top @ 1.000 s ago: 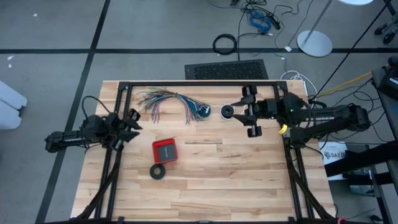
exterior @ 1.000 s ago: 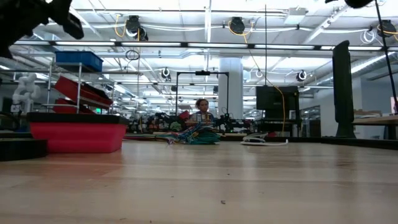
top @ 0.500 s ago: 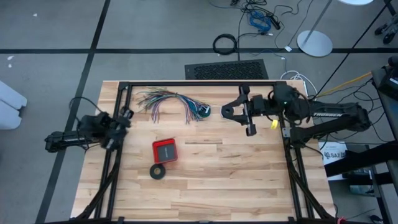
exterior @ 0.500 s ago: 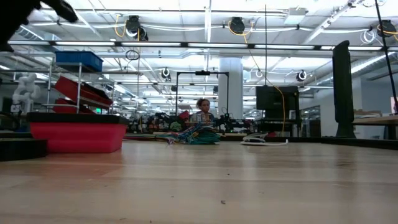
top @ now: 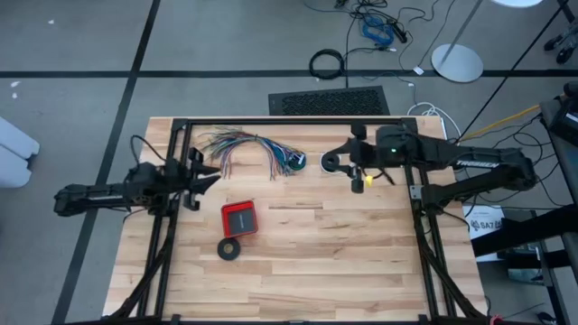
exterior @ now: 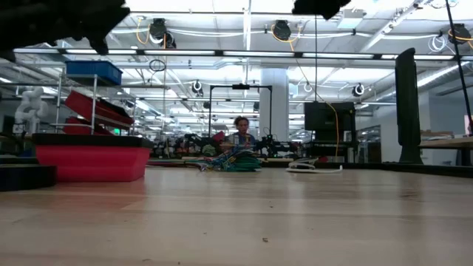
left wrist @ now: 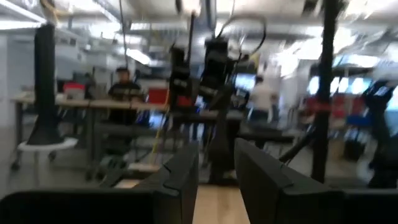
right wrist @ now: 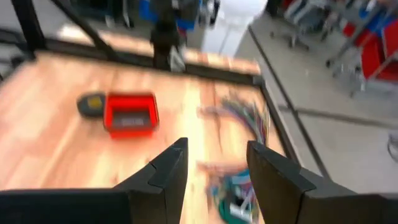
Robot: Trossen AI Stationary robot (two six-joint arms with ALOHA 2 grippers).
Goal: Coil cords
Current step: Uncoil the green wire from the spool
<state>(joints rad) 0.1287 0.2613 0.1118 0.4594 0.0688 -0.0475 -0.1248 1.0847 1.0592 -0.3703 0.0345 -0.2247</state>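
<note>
A small teal-green coil (top: pixel 296 161) lies on the table at the far middle, by the end of a fanned bundle of many-coloured wires (top: pixel 239 144). Just to its right lies the white cord's small black round piece (top: pixel 329 162); the white cord (exterior: pixel 314 168) shows in the low view. My right gripper (top: pixel 348 167) hangs open above the table, right of that piece, slanting down toward the coil (right wrist: pixel 233 190). My left gripper (top: pixel 200 178) stands open over the table's left side, about level, with nothing between its fingers (left wrist: pixel 186 171).
A red box (top: pixel 239 218) and a black tape-like ring (top: pixel 229 249) sit left of the middle. A black frame (top: pixel 271 121) runs along the table's far edge and down both sides. The nearest part of the wooden table (top: pixel 343 271) is bare.
My right gripper has tipped from pointing upward to slanting down at the table and has gone a little toward the table's left edge, nearer the black round piece. My left gripper has moved toward the table's right edge and has rolled. The cords have not moved.
</note>
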